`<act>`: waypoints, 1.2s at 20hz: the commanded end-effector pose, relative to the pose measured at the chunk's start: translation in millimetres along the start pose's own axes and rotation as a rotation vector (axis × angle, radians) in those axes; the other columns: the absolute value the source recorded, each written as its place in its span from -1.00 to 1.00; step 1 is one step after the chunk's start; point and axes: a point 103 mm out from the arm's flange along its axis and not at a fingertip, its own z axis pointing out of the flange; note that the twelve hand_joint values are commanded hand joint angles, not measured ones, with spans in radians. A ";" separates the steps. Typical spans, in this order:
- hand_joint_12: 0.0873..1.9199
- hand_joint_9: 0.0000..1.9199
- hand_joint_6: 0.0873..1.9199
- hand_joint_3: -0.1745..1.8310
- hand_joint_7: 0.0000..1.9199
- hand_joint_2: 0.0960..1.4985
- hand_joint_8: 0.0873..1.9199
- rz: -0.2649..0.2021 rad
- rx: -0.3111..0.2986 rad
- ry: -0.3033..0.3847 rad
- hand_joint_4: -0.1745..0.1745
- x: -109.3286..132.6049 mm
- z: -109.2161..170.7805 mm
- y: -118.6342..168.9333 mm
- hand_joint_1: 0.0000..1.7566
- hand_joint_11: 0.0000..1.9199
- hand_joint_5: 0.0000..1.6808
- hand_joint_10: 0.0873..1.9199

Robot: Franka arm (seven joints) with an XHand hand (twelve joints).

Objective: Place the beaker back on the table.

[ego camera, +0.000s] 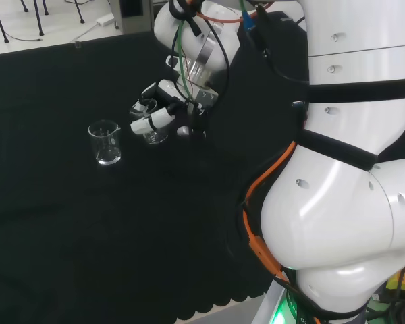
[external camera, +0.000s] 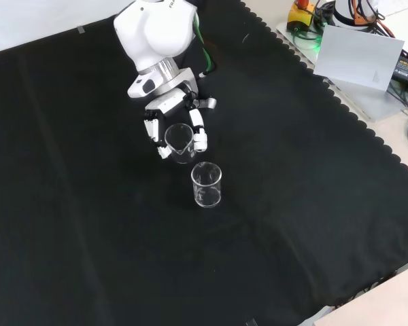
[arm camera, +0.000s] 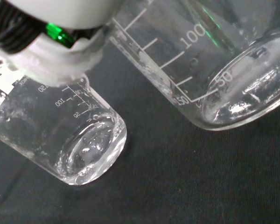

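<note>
So the hand (external camera: 171, 115) has its fingers curled around a clear beaker (external camera: 179, 141), pinching it from both sides. In the front view that beaker sits upright, well in from every edge of the black cloth (external camera: 68, 224) and a bit nearer the far edge than the front scalloped one. Can't tell if its base is actually touching the cloth or hanging just above it. A second beaker (external camera: 207, 184) stands free just beside it, closer to the front edge. Both look empty through the wrist camera, graduation marks showing on the glass.
</note>
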 end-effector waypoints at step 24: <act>-0.12 0.62 -0.35 -0.66 0.58 0.20 -1.00 0.030 0.044 0.021 1.00 -17.3 8.0 -0.3 0.23 0.21 0.41 -1.00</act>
